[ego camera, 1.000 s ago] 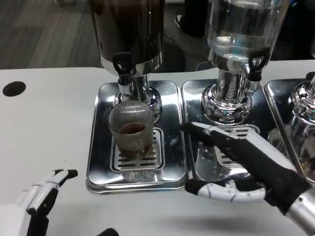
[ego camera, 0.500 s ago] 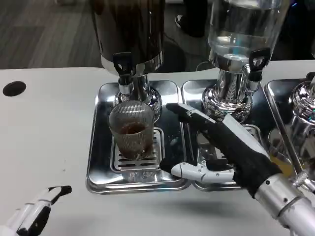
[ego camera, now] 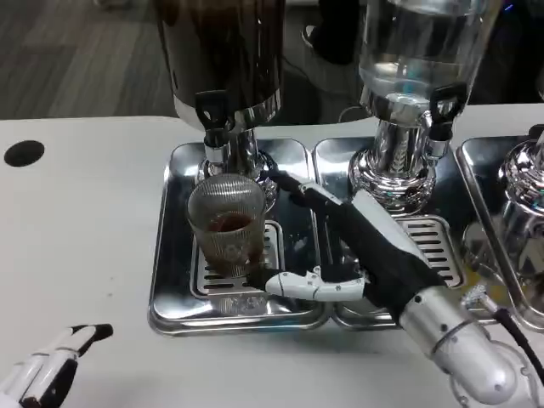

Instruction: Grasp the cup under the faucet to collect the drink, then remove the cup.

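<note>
A ribbed clear cup (ego camera: 227, 225) with dark drink in its bottom stands on the drip grate of the left steel tray (ego camera: 170, 280), right under the black-handled faucet (ego camera: 212, 115) of the dark dispenser. My right hand (ego camera: 353, 255) lies just right of the cup, fingers spread; the upper fingers reach to the cup's rim and the thumb lies at its base. It holds nothing. My left hand (ego camera: 47, 370) is at the bottom left corner above the table, far from the cup; I cannot tell how its fingers lie.
A clear water dispenser (ego camera: 412, 93) stands on a second tray (ego camera: 429, 246) to the right, and a third dispenser base (ego camera: 523, 178) is at the right edge. A black hole (ego camera: 23, 153) marks the table at far left.
My right hand has moved left from the second tray to the cup's right side. My left hand has drawn back down toward the bottom left corner.
</note>
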